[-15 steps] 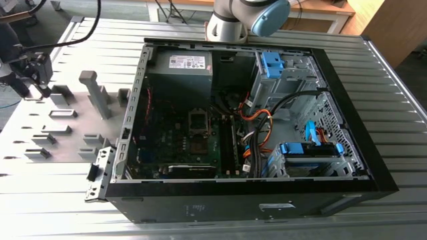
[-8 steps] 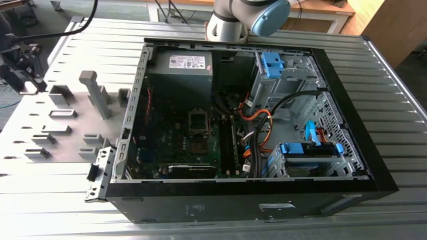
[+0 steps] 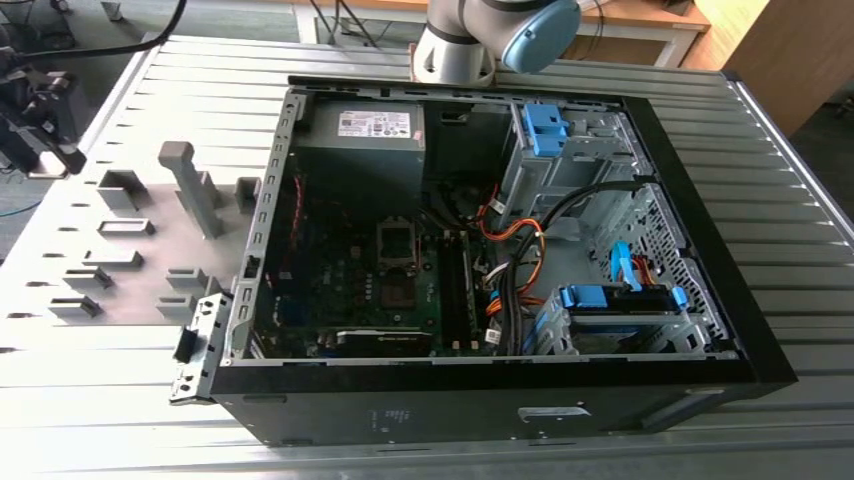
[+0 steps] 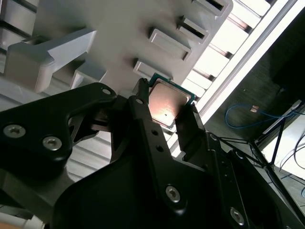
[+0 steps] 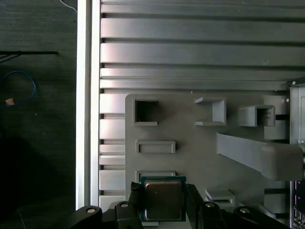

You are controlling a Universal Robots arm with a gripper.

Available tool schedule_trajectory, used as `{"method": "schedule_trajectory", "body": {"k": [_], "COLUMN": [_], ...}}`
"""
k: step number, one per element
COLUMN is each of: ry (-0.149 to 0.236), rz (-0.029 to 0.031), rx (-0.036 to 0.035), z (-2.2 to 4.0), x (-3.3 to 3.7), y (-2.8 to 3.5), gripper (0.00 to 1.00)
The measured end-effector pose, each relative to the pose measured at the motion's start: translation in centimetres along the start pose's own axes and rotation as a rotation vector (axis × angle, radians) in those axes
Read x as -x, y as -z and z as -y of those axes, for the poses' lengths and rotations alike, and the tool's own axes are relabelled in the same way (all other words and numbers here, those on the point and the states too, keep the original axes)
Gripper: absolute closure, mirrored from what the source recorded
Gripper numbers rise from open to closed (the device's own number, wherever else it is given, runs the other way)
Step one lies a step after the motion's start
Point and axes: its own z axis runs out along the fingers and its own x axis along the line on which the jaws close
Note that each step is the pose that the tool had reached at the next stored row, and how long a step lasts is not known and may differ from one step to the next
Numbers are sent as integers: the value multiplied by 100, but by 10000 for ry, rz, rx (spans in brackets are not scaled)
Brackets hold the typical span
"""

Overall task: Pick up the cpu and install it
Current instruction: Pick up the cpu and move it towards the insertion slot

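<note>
The cpu [image 5: 163,200] is a small square chip with a silvery metal top and a green rim. My gripper [image 5: 164,202] is shut on it, one black finger on each of two opposite edges. In the second wrist view the cpu [image 4: 167,107] sits between the fingertips of the gripper [image 4: 166,114], over the grey holder plate [image 4: 119,28]. In the exterior view the arm's black tool head [image 3: 34,120] hangs at the left edge, beside the holder plate [image 3: 147,200]. The dark socket frame [image 3: 400,255] lies on the motherboard inside the open computer case [image 3: 694,250].
Raised grey holder blocks [image 5: 259,152] and rectangular pockets [image 5: 147,110] stand on the plate. The slatted metal table's edge [image 5: 88,95] runs close by, with dark floor and a blue cable [image 5: 28,86] beyond. Cables [image 3: 514,235] and blue drive brackets [image 3: 621,297] crowd the case's right side.
</note>
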Motion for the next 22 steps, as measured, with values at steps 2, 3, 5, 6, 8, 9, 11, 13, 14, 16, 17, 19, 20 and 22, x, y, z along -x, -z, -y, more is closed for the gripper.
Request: {"method": "schedule_trajectory", "body": {"k": [2, 3, 5, 6, 8, 9, 11, 13, 14, 16, 17, 19, 20, 22], "ry": [0, 0, 0, 0, 0, 0, 1, 0, 0, 0, 0, 0, 0, 0], "rz": [-1, -1, -1, 0, -1, -1, 0, 0, -1, 0, -1, -2, -1, 0], "rx": [0, -1, -1, 0, 0, 0, 0, 0, -1, 0, -1, -1, 0, 0], "z": [-1, -1, -2, -2, -3, -3, -4, -5, -5, -5, -5, -6, -6, -7], "x": [1, 2, 3, 4, 4, 5, 6, 7, 7, 8, 9, 9, 10, 11], "y": [41, 64, 105, 121, 150, 165, 195, 229, 244, 271, 286, 316, 331, 361], "gripper": [53, 53, 53, 53, 53, 53, 53, 53, 53, 53, 53, 53, 53, 53]}}
